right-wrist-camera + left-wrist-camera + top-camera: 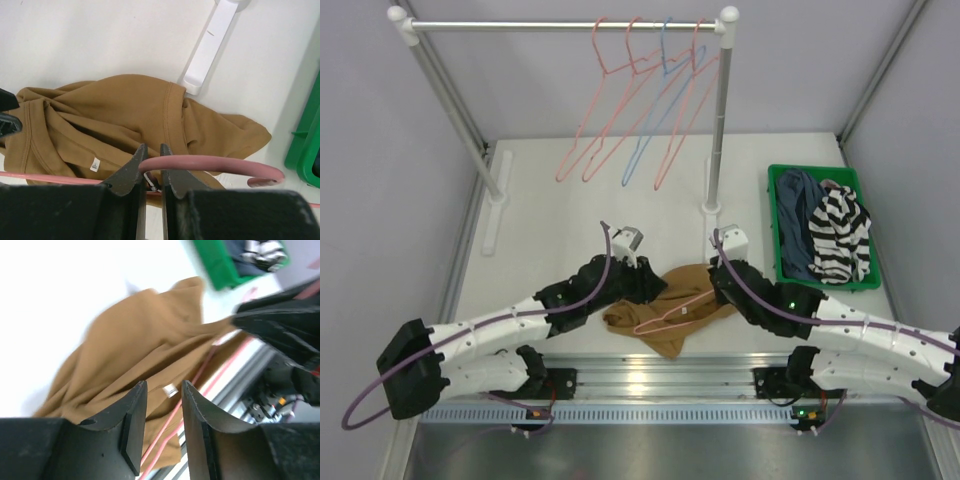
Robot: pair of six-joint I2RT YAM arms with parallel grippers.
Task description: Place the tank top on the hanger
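Caramel-brown soft fabric tank top (pixel 670 340) lies crumpled on the white table (pixel 560 220), at the near edge between your two arms. A white label shows on its folds. Across it lies the thin salmon-pink wire hanger (pixel 210 162), its hook curling off past the cloth on the right-hand side.

Your right gripper (pixel 152 150) is clenched on that hanger. The two black fingers pinch the wire close to where it bends into the hook, just above the fabric.

Your left gripper (pixel 164 387) is released, its jaws parted with a clear gap and the cloth showing through it. It hangs over the left part of the tank top. That wrist view is blurred, but the tips are above the fabric, not touching it.

Behind the garment stands a metal clothes rack (pixel 560 25) with three more pink wire hangers (pixel 605 110) and one light blue wire hanger (pixel 655 120) on its rail. A green plastic bin (pixel 772 230) sits at the right of the table. It holds a black-and-white striped garment (pixel 842 235) and a dark blue-grey garment (pixel 800 215).
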